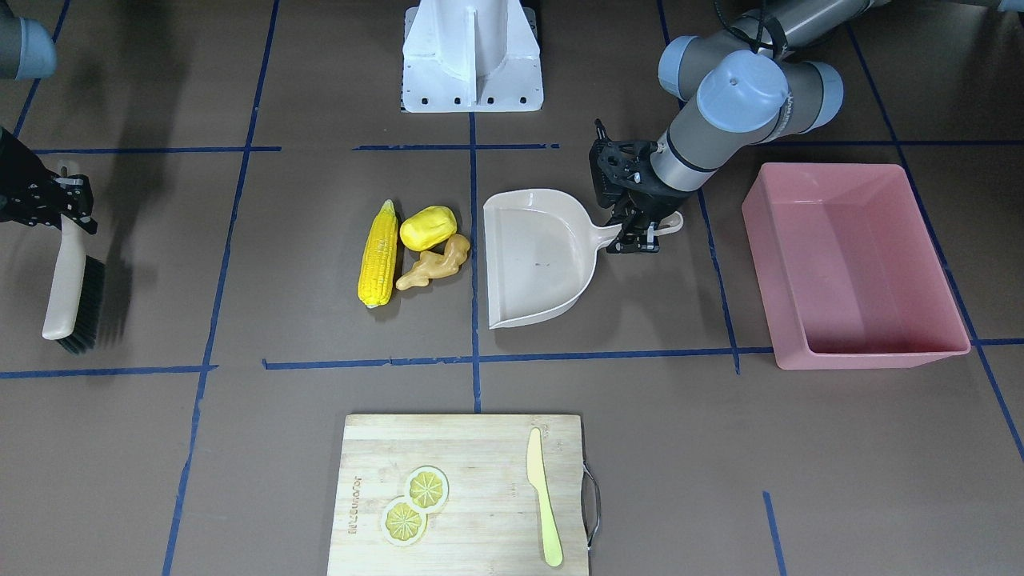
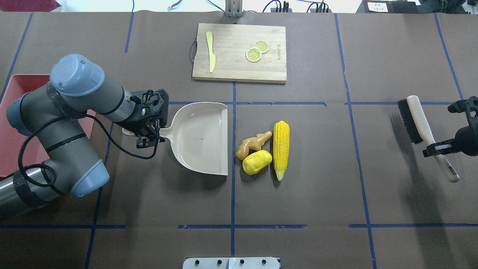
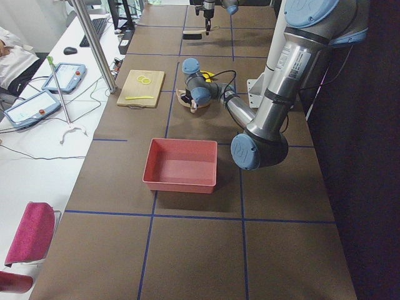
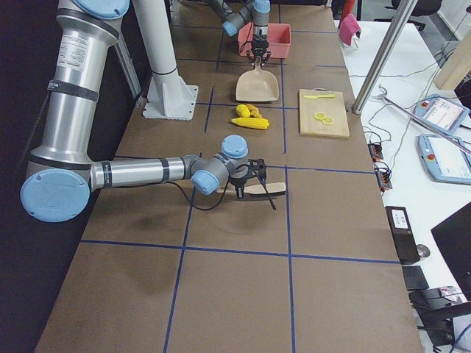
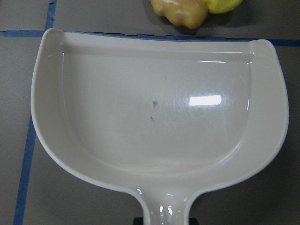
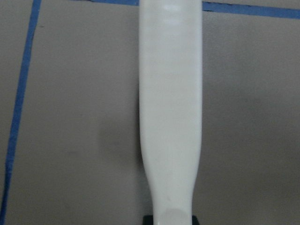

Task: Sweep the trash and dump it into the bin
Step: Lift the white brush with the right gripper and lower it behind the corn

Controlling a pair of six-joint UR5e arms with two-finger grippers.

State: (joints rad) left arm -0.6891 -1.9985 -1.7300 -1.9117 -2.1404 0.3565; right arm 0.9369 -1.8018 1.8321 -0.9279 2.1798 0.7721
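At nine o'clock on the bench, in the overhead view, sits the bin (image 2: 11,127), a rigid-looking tub. The dustpan (image 2: 201,138), probably light and stiff, opens toward three o'clock, its handle clamped in the left pincer (image 2: 148,132). Far out at three o'clock the right pincer (image 2: 437,147) grips the brush (image 2: 418,119) by its handle. The corn cob (image 2: 281,147), oval lump (image 2: 257,162) and ginger root (image 2: 252,144) huddle just beside the pan's lip. They look light, smooth and apt to roll, so better swept than pinched.
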